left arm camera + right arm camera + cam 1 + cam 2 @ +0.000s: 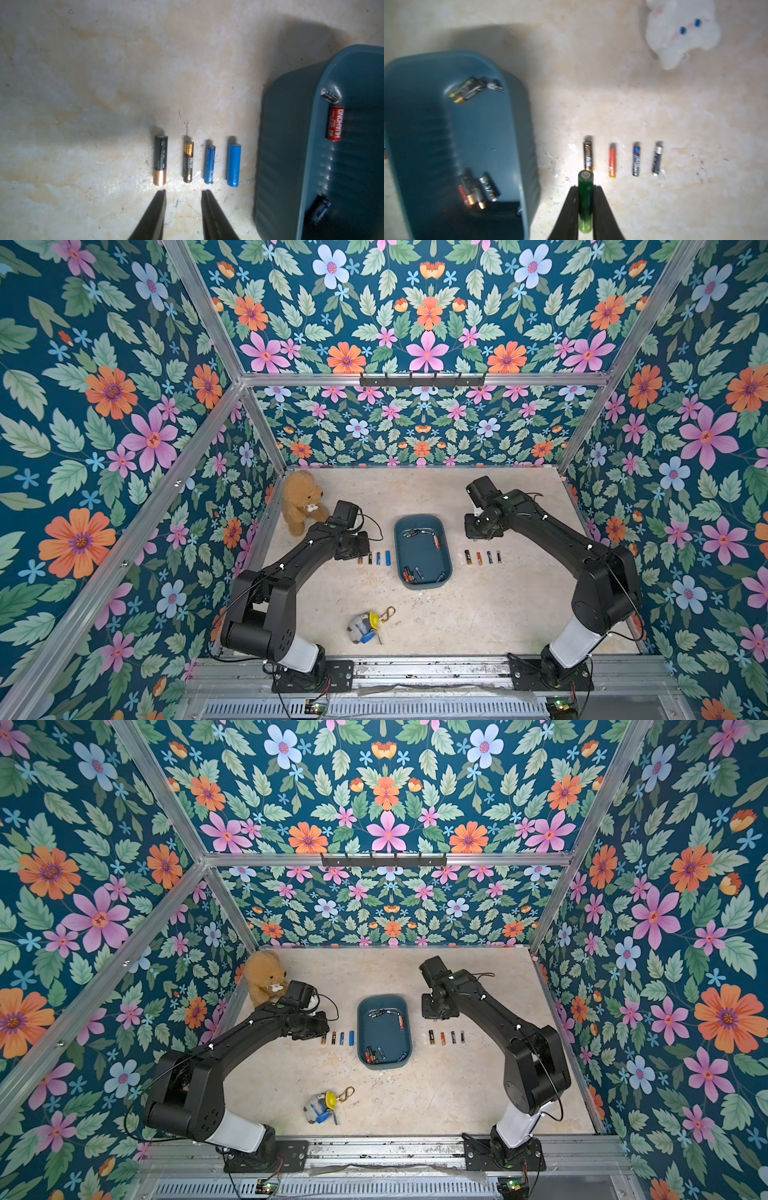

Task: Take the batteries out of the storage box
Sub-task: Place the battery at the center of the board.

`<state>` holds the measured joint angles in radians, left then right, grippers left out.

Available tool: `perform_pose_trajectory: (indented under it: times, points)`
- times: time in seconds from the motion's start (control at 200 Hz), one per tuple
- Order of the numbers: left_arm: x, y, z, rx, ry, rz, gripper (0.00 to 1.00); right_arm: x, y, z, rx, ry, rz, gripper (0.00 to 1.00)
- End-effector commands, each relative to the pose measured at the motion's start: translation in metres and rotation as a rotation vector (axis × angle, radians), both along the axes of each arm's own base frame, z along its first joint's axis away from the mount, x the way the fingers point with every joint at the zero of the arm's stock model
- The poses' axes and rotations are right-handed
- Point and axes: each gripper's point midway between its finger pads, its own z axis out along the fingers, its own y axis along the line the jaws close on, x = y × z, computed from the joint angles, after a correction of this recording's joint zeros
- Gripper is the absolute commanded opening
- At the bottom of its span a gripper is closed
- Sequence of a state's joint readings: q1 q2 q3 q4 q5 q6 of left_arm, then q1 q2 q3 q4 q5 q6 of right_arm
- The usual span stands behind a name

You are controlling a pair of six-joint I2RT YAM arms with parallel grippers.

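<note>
The teal storage box [422, 560] [384, 1042] sits mid-table with batteries at its far end [415, 534] and its near end [411, 573]; one of them is red [335, 123]. Several batteries [374, 558] lie in a row on the table left of the box. My left gripper [184, 192] hangs open and empty just short of the black-and-gold one [188, 162]. Another row of batteries [482, 558] lies right of the box. My right gripper [586, 187] is shut on a green battery [585, 180], above the row's near end by the black one [588, 155].
A brown teddy bear [299, 502] sits at the far left, close behind the left arm. A small toy with a keyring [365, 626] lies near the front middle. A white plush [681, 31] lies on the table beyond the right-hand row.
</note>
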<state>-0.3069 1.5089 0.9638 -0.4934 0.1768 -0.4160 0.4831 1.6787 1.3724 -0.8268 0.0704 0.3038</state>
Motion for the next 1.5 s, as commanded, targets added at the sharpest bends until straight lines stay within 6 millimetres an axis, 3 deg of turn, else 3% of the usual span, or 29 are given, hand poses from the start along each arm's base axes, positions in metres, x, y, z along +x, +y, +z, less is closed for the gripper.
perform_pose_trajectory:
  times: [0.0, 0.19, 0.455, 0.685, 0.975, 0.995, 1.04, 1.495]
  points:
    - [0.0, 0.002, 0.0, 0.011, 0.0, -0.006, 0.35, -0.001, -0.026, 0.001, -0.026, -0.024, -0.026, 0.16]
    - [-0.002, 0.002, -0.002, 0.011, 0.008, -0.004, 0.35, -0.004, -0.065, -0.01, -0.06, -0.013, -0.076, 0.16]
    - [-0.002, 0.002, -0.003, 0.013, 0.011, 0.0, 0.35, -0.006, -0.098, -0.029, -0.087, 0.007, -0.12, 0.17]
    - [-0.003, 0.003, -0.004, 0.015, 0.017, 0.0, 0.35, -0.008, -0.108, -0.054, -0.094, 0.043, -0.149, 0.17]
    - [-0.001, 0.002, -0.006, 0.016, 0.02, -0.003, 0.35, -0.004, -0.111, -0.064, -0.106, 0.053, -0.183, 0.17]
    - [-0.002, 0.002, -0.006, 0.015, 0.021, -0.002, 0.35, -0.005, -0.112, -0.075, -0.118, 0.083, -0.184, 0.17]
    - [-0.001, 0.001, -0.006, 0.014, 0.02, -0.003, 0.35, -0.005, -0.113, -0.079, -0.125, 0.084, -0.186, 0.17]
    - [-0.001, 0.001, -0.007, 0.017, 0.024, -0.007, 0.35, 0.001, -0.117, -0.092, -0.152, 0.094, -0.181, 0.17]
